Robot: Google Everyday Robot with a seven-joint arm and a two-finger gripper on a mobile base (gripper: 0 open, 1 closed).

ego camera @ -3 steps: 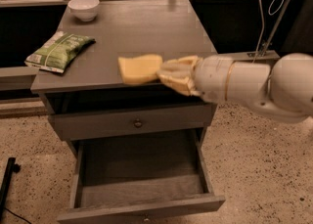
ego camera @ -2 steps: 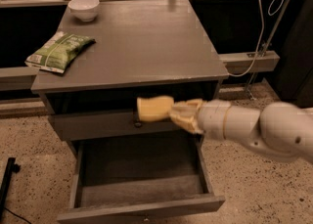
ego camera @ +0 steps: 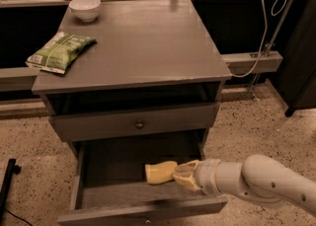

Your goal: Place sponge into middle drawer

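The pale-yellow sponge [ego camera: 160, 172] is low inside the open middle drawer [ego camera: 94, 205], just above or on its dark floor, towards the right. My gripper [ego camera: 178, 175] reaches in from the right and is shut on the sponge's right end. The drawer is pulled out with its grey front panel at the bottom of the view.
The grey cabinet top [ego camera: 148, 42] holds a white bowl [ego camera: 85, 8] at the back left and a green snack bag [ego camera: 60, 52] on the left. A partly open drawer with a small round knob [ego camera: 139, 124] lies above the open drawer. A white cable [ego camera: 266, 32] hangs at the right.
My gripper has carried the sponge from the cabinet top, down past the upper drawer front, into the open middle drawer.
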